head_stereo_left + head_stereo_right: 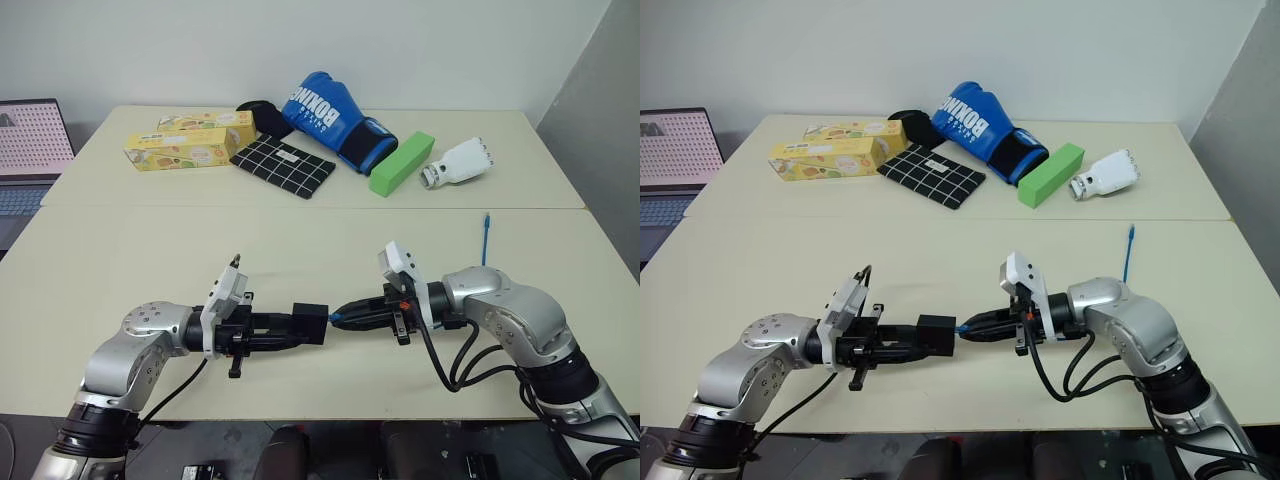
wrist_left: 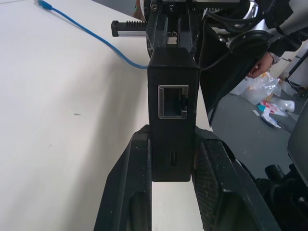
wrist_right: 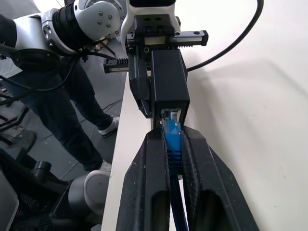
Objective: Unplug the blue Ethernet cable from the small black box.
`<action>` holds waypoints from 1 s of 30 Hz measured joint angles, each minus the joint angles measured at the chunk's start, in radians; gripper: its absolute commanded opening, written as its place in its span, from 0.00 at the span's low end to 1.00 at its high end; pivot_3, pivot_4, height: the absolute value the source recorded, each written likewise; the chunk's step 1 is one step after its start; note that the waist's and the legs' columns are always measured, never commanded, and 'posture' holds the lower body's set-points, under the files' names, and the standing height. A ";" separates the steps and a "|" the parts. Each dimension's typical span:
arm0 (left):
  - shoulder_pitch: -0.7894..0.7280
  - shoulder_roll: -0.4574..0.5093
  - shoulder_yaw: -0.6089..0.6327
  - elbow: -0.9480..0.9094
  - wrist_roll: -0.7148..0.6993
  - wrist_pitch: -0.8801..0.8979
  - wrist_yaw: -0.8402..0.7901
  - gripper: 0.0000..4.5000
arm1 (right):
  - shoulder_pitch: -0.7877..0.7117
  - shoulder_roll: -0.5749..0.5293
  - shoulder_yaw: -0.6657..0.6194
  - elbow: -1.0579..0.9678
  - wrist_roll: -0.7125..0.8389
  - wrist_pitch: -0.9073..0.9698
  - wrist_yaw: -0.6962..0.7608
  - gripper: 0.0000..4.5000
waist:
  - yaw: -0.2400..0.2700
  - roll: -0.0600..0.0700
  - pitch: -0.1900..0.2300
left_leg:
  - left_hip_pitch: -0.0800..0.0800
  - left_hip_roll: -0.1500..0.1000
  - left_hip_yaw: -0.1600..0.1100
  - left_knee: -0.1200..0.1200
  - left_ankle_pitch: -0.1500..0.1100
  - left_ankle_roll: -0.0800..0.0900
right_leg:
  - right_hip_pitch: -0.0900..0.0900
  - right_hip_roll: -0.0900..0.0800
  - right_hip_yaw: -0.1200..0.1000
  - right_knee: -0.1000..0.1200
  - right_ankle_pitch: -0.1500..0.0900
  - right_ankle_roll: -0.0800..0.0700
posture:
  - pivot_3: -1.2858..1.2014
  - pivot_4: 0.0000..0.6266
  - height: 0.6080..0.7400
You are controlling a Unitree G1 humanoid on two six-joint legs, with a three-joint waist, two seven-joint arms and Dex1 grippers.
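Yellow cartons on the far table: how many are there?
2. One yellow carton lies at the front left of the group, the other yellow carton just behind it, alongside the black white-gridded pouch. Nothing seems to hide more.

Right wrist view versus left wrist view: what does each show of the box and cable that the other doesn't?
Right wrist view alone: the cable's blue plug seated in the port of the small black box, the right hand shut on the plug's boot.

Left wrist view alone: an unoccupied port on the box's opposite face, the blue Ethernet cable trailing across the table to its free end, and the left hand shut on the box.

Both: the box held between the two hands.
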 measured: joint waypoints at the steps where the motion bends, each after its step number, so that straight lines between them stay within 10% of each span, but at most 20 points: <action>1: 0.005 0.004 0.000 0.000 0.002 0.000 0.000 0.18 | -0.004 -0.003 0.000 0.009 -0.001 0.000 0.000 0.01 | 0.000 0.000 0.000 | 0.000 0.000 0.000 0.000 0.000 0.000 | 0.000 0.000 0.000 0.000 0.000 0.000 | 0.52 0.24 1.00; 12: 0.106 0.016 0.100 0.005 -0.001 -0.007 0.076 0.18 | -0.006 -0.031 -0.014 0.099 -0.059 -0.056 -0.039 0.01 | 0.000 0.000 0.000 | 0.000 0.000 0.000 0.000 0.000 0.000 | 0.000 0.000 0.000 0.000 0.000 0.000 | 0.52 0.24 1.00; 18: 0.136 -0.015 0.135 -0.036 -0.013 0.014 0.186 0.18 | -0.071 0.138 -0.052 0.538 -0.347 -0.411 -0.386 0.01 | 0.000 0.000 0.000 | 0.000 0.000 0.003 0.000 0.000 0.000 | -0.001 0.000 0.002 0.001 0.000 0.000 | 0.52 0.24 1.00; 30: 0.093 -0.084 0.144 -0.058 0.011 0.048 0.426 0.18 | -0.077 0.126 -0.082 0.572 -0.429 -0.494 -0.350 0.67 | 0.002 0.001 0.001 | -0.003 0.001 0.001 0.000 0.000 0.000 | -0.003 -0.001 0.001 0.001 0.000 0.000 | 0.52 0.24 1.00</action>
